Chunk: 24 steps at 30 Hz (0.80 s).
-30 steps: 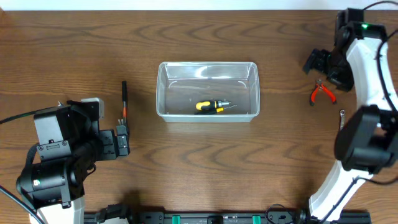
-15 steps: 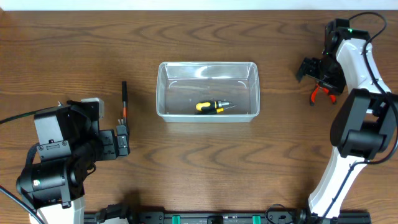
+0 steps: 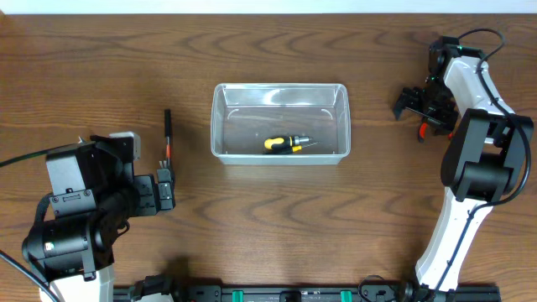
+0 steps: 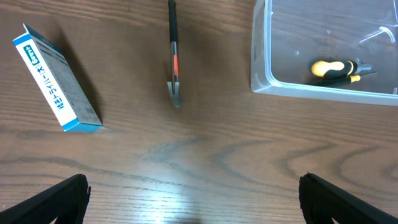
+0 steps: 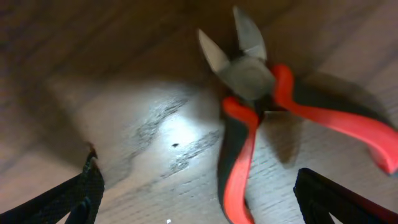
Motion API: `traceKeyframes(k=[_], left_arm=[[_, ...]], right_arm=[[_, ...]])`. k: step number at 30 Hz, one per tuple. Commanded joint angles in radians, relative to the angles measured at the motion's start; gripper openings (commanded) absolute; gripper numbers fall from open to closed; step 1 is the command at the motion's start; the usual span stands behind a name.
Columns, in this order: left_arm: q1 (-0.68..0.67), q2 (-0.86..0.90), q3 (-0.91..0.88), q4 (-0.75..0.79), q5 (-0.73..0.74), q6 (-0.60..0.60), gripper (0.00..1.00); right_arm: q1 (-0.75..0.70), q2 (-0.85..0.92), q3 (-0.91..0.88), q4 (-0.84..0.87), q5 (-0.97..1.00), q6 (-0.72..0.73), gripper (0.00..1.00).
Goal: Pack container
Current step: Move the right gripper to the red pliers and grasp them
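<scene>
Woodgrain, dark brown with long wavy streaks and a dull sheen, covers the desk (image 3: 277,235). The right arm (image 3: 478,84), smooth white shell with black joints, rises from the near right edge and stretches to the far right part of the desk, its wrist bent inward. The left arm (image 3: 75,210), black and boxy, sits folded at the near left corner.

The right pincer (image 3: 415,105) hangs low over the cutters (image 5: 267,118). Its black fingers are spread wide and grip nothing, and in the wrist view one red handle lies between them. The left pincer (image 4: 193,193) is likewise released, hovering over bare wood with nothing between its fingers.

The container (image 3: 216,126) stands upright mid-desk, well apart from both arms. It is a clear plastic rectangular tub with rounded corners and a rolled rim, and its thin walls catch faint reflections.

A small blue-and-white printed carton (image 4: 56,78) lies flat and askew to the left, largely hidden under the left arm from overhead. Between carton and container, touching neither, lies a slim tool (image 4: 173,56), a black rod with an orange band and a metal tip. The cutters have short grey steel blades, slightly parted, and curved red handles. A stubby screwdriver (image 3: 285,143) with a yellow-and-black handle lies on the container floor near its front wall.
</scene>
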Motion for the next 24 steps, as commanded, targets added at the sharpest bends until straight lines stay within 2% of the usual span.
traceKeyframes(k=[1,24], left_arm=[[-0.003,-0.002,0.019,-0.002,-0.005,0.014,0.98],[-0.003,-0.002,0.019,-0.002,-0.005,0.014,0.98]], right_arm=[[-0.016,0.04,-0.001,0.003,-0.001,-0.01,0.99],[-0.051,0.051,-0.054,0.05,-0.038,-0.085,0.97]])
